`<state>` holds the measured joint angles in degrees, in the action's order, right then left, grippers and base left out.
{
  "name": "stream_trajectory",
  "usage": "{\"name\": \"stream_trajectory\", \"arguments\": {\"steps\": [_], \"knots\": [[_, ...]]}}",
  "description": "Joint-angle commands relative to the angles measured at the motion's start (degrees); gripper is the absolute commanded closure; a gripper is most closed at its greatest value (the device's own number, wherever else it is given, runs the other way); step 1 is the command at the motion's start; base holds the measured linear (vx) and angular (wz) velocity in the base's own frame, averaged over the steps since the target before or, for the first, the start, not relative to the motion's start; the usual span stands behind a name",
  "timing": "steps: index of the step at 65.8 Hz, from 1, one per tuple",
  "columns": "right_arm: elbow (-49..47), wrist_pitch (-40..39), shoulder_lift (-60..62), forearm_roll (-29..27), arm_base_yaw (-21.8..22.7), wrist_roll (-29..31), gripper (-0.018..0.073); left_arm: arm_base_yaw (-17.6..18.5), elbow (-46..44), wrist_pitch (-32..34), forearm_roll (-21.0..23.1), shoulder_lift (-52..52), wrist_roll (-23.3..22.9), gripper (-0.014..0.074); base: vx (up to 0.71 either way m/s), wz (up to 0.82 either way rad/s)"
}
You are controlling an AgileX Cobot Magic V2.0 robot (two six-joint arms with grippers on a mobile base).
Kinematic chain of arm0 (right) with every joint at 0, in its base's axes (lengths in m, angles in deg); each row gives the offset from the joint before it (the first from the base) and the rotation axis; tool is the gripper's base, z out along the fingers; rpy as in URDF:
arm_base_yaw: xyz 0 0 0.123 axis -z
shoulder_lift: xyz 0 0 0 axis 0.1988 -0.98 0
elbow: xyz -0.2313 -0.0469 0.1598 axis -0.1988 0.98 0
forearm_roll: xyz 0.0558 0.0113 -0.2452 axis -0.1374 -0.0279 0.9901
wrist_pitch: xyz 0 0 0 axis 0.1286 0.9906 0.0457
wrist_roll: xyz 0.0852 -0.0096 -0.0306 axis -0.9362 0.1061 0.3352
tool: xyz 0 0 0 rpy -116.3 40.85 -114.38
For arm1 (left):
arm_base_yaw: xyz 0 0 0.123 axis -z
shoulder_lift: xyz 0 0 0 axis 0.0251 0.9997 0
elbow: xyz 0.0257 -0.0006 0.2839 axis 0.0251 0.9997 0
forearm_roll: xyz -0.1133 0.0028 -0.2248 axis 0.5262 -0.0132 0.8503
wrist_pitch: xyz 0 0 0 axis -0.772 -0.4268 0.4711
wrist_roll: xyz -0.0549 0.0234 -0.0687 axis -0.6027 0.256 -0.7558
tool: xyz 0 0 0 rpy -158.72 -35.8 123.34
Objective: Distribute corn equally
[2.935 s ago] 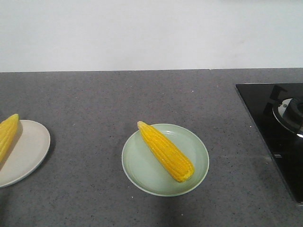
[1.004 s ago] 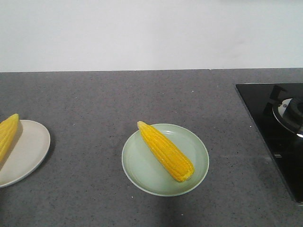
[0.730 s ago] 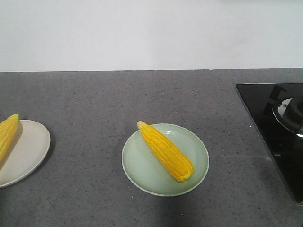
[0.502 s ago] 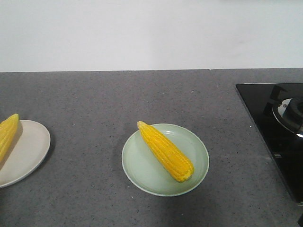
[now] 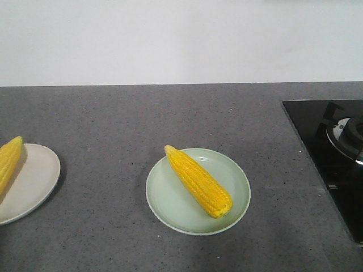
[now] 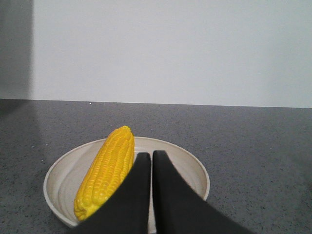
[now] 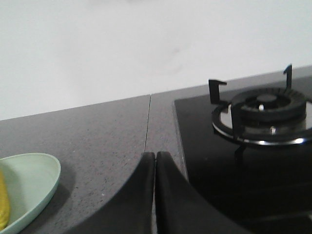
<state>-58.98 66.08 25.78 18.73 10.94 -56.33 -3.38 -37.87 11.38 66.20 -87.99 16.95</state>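
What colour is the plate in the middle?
Pale green plate, clearest in the front-facing view.

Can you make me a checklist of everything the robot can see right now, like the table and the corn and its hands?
Surface: gray speckled countertop, with a seam near the stove.
Job's things: one corn cob lying slantwise on the green plate; another corn cob on the cream plate. Only these two cobs show.
Clutter: nothing seen.
Grippers: left gripper shut and empty, short of the cream plate on its near side; right gripper shut and empty, over the counter between the green plate and the stove.
Cables: nothing seen.
Surroundings: black glass gas stove with burner on the right; plain white wall behind.
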Motion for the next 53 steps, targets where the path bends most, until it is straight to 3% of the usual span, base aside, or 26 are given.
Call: {"name": "stream_trajectory", "arguments": {"steps": [1, 53], "knots": [[0.5, -4.6, 1.6, 4.3, 0.3, -0.1, 0.0565, 0.0, 0.8, 4.2, 0.0, -1.0, -0.4, 0.0603, 0.00, 0.00], [0.4, -8.6, 1.4, 4.3, 0.3, 1.1, 0.0565, 0.0, 0.8, 4.2, 0.0, -1.0, -0.4, 0.0603, 0.00, 0.00]]}}
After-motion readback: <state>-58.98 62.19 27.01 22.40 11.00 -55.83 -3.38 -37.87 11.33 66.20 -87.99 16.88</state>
